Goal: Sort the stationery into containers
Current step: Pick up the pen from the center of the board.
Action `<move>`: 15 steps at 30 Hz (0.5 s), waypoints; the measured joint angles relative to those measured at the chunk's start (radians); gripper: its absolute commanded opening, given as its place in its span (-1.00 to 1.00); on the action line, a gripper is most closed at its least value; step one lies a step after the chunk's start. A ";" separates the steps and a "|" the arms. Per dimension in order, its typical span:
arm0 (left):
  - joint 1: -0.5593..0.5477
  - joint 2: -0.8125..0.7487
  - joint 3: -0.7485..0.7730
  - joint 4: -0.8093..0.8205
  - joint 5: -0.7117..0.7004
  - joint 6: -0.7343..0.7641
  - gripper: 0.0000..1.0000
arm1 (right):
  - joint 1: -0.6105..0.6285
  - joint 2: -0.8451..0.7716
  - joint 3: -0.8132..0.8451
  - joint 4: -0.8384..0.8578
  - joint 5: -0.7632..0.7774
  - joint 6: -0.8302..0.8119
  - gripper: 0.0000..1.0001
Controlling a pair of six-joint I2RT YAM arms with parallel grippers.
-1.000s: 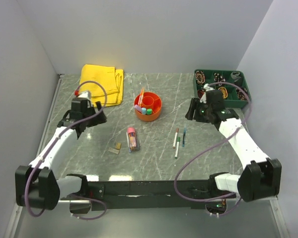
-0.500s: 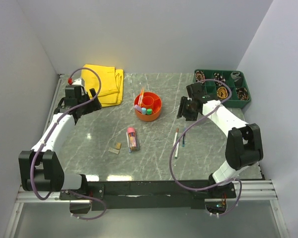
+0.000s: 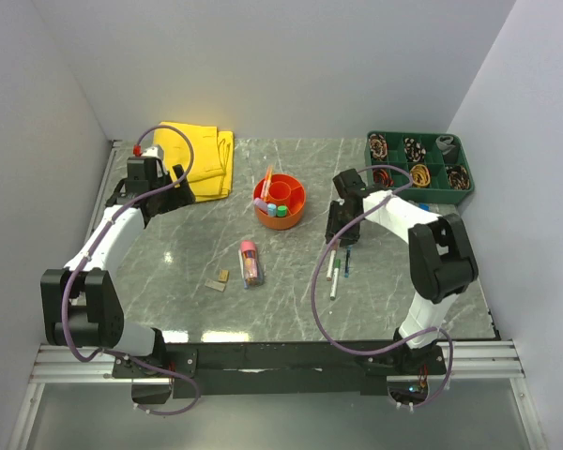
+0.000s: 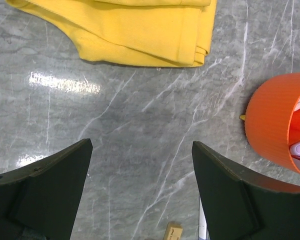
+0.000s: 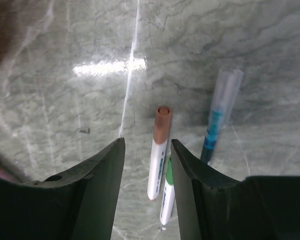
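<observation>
The orange organiser (image 3: 280, 202) stands mid-table with a few items in it; its wall shows in the left wrist view (image 4: 277, 125). A pink-capped clear tube (image 3: 250, 262) and small tan blocks (image 3: 218, 280) lie in front of it. Three pens lie to the right (image 3: 335, 267). My right gripper (image 3: 336, 230) is open just above them: the brown-capped white marker (image 5: 159, 150) lies between its fingers (image 5: 147, 170), a green-capped marker (image 5: 166, 200) below it, and a blue pen (image 5: 215, 125) to the right. My left gripper (image 3: 172, 194) is open and empty (image 4: 142, 185) over bare table.
A folded yellow cloth (image 3: 199, 155) lies at the back left, also in the left wrist view (image 4: 140, 30). A green divided tray (image 3: 418, 164) with small coiled items stands at the back right. One tan block (image 4: 172, 231) shows at the bottom of the left wrist view.
My right gripper has swung left and down from near the green tray to over the pens. My left gripper has pulled back toward the yellow cloth.
</observation>
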 measured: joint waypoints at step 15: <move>0.018 0.068 0.048 -0.003 0.022 -0.029 0.74 | 0.026 0.103 0.072 -0.018 0.019 0.010 -0.17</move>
